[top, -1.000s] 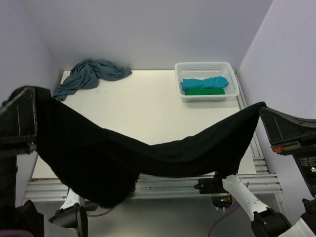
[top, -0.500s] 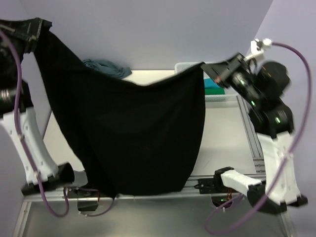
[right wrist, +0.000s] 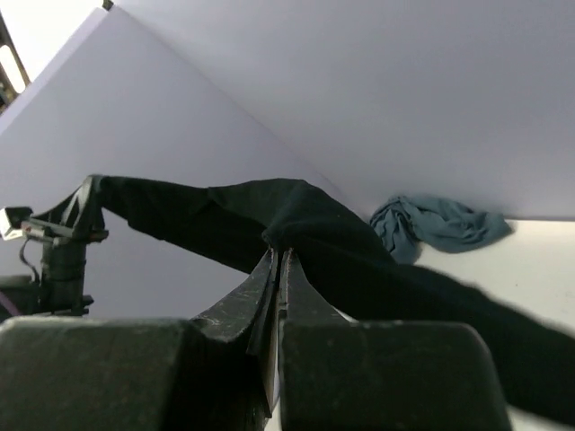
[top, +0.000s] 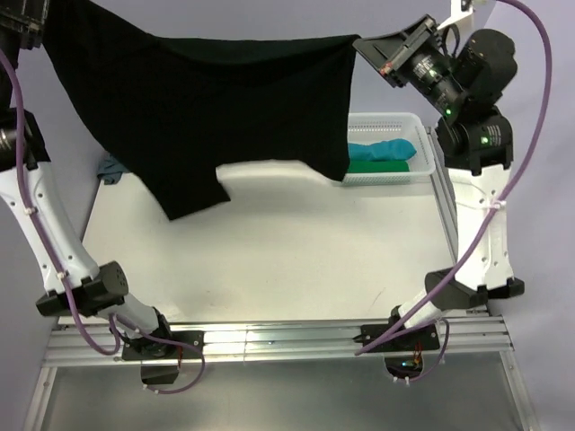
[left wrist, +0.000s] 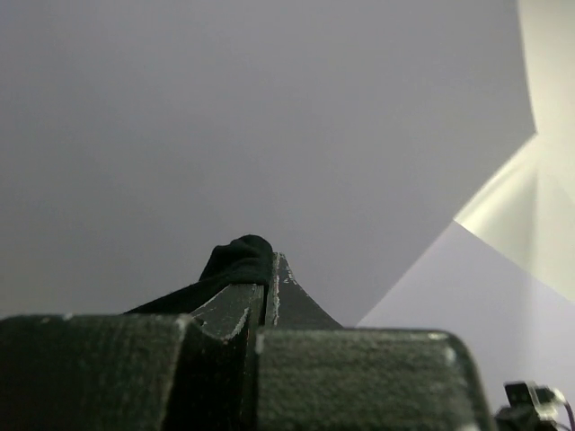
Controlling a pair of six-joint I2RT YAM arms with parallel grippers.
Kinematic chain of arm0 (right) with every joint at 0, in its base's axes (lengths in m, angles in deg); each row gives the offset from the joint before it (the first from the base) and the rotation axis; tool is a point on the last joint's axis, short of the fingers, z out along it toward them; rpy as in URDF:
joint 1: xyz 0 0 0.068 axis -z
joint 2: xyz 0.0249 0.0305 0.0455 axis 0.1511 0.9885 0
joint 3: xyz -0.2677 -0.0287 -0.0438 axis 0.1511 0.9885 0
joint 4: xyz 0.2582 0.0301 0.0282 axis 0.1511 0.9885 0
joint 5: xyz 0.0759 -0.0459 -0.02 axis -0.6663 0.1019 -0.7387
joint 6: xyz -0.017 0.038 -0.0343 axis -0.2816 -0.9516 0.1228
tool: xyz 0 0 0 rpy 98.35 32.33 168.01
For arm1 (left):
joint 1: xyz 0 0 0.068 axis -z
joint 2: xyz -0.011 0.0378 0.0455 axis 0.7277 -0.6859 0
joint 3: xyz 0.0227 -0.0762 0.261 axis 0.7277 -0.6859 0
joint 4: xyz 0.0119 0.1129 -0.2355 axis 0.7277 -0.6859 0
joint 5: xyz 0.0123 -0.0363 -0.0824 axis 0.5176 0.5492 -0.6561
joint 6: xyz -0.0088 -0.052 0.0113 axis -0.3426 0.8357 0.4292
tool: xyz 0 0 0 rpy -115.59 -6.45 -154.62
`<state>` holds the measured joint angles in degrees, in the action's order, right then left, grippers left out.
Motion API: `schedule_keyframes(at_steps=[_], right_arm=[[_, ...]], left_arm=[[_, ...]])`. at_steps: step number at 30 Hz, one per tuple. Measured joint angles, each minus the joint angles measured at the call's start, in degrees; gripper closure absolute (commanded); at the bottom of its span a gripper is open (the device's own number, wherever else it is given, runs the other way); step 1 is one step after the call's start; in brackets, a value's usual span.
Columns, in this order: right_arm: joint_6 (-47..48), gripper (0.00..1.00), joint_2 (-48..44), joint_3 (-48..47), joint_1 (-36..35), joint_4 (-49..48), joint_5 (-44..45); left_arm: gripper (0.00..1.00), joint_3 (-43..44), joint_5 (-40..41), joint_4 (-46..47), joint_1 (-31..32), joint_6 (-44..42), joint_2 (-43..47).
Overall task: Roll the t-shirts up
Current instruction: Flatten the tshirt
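Both arms are raised high, with the black t-shirt point(top: 207, 99) strung between them in the air over the far half of the table point(top: 269, 269).

Left gripper point(left wrist: 272, 268) is clenched on one top corner at about 10 o'clock in the top view. Its wrist cam shows a wad of black cloth pinched at the tips, jaws pressed together.

Right gripper point(top: 367, 47) is clamped on the other top corner at about 1 o'clock, and its wrist cam shows cloth squeezed between closed fingers.

The shirt's top edge runs nearly level between the two claws. The body hangs as a flat sheet and one sleeve dangles lowest on the left. I can't tell whether the hem touches the table.

White mesh basket point(top: 422, 148) sits at the 1 o'clock corner, its left end hidden behind the black shirt's edge. Inside it are the turquoise shirt point(top: 386, 149) on the far side and the green shirt point(top: 382, 165) nearer.

Dusty-blue shirt point(right wrist: 436, 224) lies crumpled at the 10 o'clock corner by the back wall — only a sliver shows in the top view.
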<state>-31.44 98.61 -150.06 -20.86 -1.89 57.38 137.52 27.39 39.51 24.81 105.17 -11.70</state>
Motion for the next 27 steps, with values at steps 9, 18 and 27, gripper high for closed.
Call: schedule_keyframes(at_steps=[9, 18, 27], right_arm=[[-0.13, 1.0, -17.09, 21.18, 2.16, -2.95, -3.23], [-0.09, 1.0, -31.19, 27.08, 2.21, -1.53, -6.08], [0.11, 1.0, -31.61, 19.26, 2.21, 0.13, -7.13]], left_arm=[[1.0, -8.81, -3.63, 0.83, -0.09, -0.68, 14.78], [1.0, -7.23, -3.72, -4.39, -0.09, -1.53, 27.71], [1.0, -2.58, -3.43, -4.07, -0.09, -0.28, 28.15]])
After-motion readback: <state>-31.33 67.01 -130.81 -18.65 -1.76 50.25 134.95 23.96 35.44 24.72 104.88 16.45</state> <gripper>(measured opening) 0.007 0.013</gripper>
